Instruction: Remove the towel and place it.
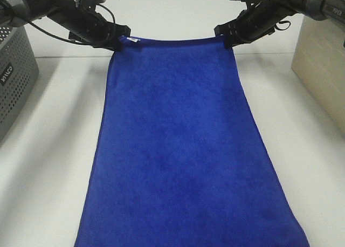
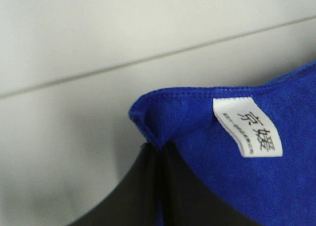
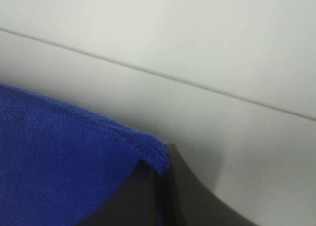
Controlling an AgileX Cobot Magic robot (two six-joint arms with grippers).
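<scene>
1. We see the towel (image 1: 178, 150), royal blue and plush, spread lengthwise down the middle of the exterior high frame, running from the upper centre to the bottom edge, where it is cut off.
2. It lies over the white table (image 1: 48, 150); its far edge is raised off the surface.
3. The left gripper (image 1: 119, 42), in the upper left of the frame, is clamped on the towel's far left corner. In the left wrist view its dark jaws are pressed together with the blue hem pinched between them (image 2: 158, 149).
4. A small white tag (image 2: 248, 127) with printed characters sits on the towel just beside that pinched corner; it also shows as a pale speck in the overhead view (image 1: 132, 40).
5. The right gripper (image 1: 225, 41), in the upper right, is clamped on the far right corner; the right wrist view shows the stitched edge caught between closed jaws (image 3: 160, 159).
6. A grey perforated basket (image 1: 13, 80) stands at the left edge, well apart from the towel.
7. A beige box (image 1: 321, 69) stands at the right edge, also apart.
</scene>
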